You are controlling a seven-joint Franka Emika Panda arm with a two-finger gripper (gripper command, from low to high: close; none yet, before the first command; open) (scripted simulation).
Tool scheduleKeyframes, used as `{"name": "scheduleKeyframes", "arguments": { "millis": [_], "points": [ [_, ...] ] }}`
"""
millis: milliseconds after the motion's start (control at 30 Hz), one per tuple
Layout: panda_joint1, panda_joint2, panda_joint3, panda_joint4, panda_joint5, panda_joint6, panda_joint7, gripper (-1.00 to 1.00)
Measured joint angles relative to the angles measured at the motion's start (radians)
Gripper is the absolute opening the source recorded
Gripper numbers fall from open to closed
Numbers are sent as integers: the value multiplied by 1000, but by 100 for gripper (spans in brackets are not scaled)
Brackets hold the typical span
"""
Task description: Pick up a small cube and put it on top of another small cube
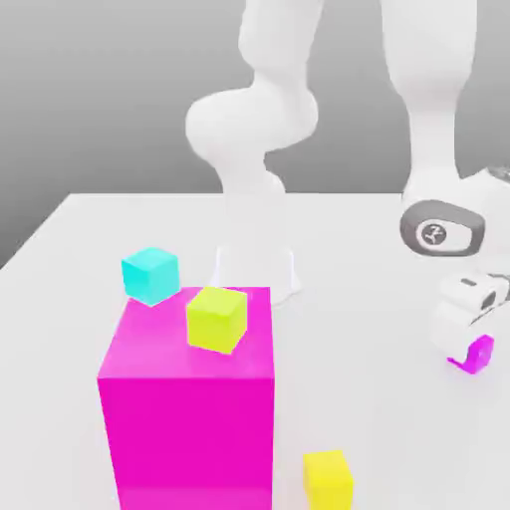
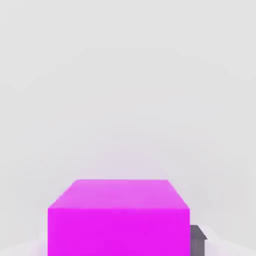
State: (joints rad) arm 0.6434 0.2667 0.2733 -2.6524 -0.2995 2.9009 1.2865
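Observation:
A small magenta cube (image 1: 474, 357) rests on the white table at the exterior view's right. My gripper (image 1: 466, 349) is down over it, fingers on either side. In the hand view the magenta cube (image 2: 119, 217) sits close in front, and one grey fingertip (image 2: 198, 239) touches its side; the other finger is hidden. The gripper looks shut on this cube. A small cyan cube (image 1: 149, 274) lies on the back left corner of a big magenta block. A yellow-green cube (image 1: 216, 319) sits on top of the same big magenta block (image 1: 189, 408). A small yellow cube (image 1: 329, 478) lies near the front edge.
The arm's white base (image 1: 257, 269) stands behind the big magenta block. The white table (image 1: 379, 398) has bare room between the block and my gripper.

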Motion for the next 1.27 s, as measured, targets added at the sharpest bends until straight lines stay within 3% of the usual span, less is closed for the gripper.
{"name": "scheduleKeyframes", "arguments": {
  "millis": [133, 333, 567, 867, 1033, 1067, 1267],
  "points": [
    [-63, -144, 58, -24, 163, -110, -155, -100],
    [-248, -339, -58, 2, 261, -314, -469, -100],
    [-394, -548, -263, 38, 246, -557, -762, -100],
    [-623, -814, -527, 86, 148, -870, -1083, -100],
    [-660, -788, -585, -5, 121, -753, -1129, -100],
    [-662, -779, -588, -18, 120, -731, -1130, 100],
    [-663, -775, -589, -25, 117, -719, -1130, 100]
  ]
}}
